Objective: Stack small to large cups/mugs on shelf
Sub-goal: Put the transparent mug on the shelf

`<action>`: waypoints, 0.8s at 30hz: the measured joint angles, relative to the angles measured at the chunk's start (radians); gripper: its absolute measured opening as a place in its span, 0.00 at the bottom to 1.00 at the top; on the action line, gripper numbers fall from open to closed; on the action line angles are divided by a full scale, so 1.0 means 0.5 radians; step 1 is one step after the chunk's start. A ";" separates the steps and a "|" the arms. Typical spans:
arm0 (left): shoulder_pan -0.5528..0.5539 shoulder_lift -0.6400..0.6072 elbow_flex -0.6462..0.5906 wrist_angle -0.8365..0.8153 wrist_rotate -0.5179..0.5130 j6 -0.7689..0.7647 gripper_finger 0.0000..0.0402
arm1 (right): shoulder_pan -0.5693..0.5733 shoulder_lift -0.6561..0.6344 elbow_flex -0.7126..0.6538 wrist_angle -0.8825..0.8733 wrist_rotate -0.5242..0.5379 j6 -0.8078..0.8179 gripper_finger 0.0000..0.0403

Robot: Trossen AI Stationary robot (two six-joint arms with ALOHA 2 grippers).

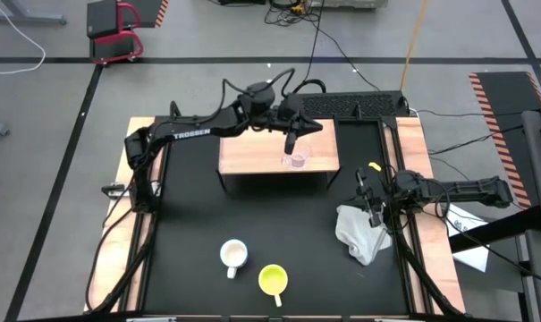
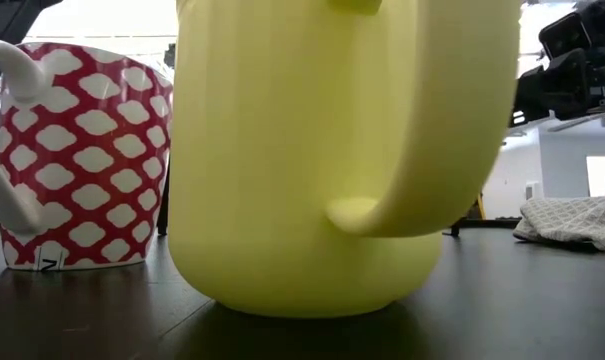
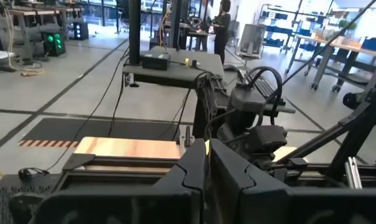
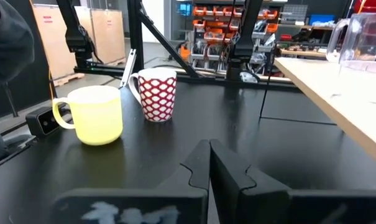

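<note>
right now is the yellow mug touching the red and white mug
Apart. The high view shows bare black tabletop between the yellow mug and the patterned mug.

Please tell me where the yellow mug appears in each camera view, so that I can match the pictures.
High view: the yellow mug stands near the table's front edge, right of the patterned mug.
Low view: it fills the middle, very close to the camera.
Left wrist view: not in it.
Right wrist view: at the left, handle turned away from the patterned mug.
Shared landmark: the patterned mug beside it, red and white.
</note>
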 joint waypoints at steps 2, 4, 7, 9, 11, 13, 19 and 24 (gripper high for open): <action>-0.001 0.001 0.000 0.000 0.000 0.001 0.05 | 0.000 0.000 0.000 -0.007 0.000 -0.001 0.00; -0.001 0.001 0.000 0.003 0.000 0.001 0.05 | 0.000 0.001 0.000 -0.017 0.000 -0.001 0.00; 0.000 0.001 0.000 0.002 0.000 0.001 0.05 | 0.000 0.000 0.000 -0.016 0.000 -0.001 0.00; 0.000 0.001 0.000 0.001 0.000 0.003 0.05 | 0.001 0.001 0.000 -0.016 0.000 -0.001 0.00; 0.000 0.001 0.000 -0.031 0.003 0.007 0.05 | 0.000 0.001 0.000 -0.017 0.000 -0.001 0.00; 0.001 0.001 0.000 -0.102 0.092 0.033 0.05 | 0.000 0.001 0.000 -0.021 0.000 -0.002 0.00; 0.032 0.001 0.042 -0.494 0.196 0.195 0.05 | 0.001 0.001 0.000 -0.023 0.000 -0.009 0.00; 0.047 -0.002 0.274 -0.889 0.136 0.361 0.05 | 0.000 0.001 0.000 -0.027 -0.001 -0.009 0.00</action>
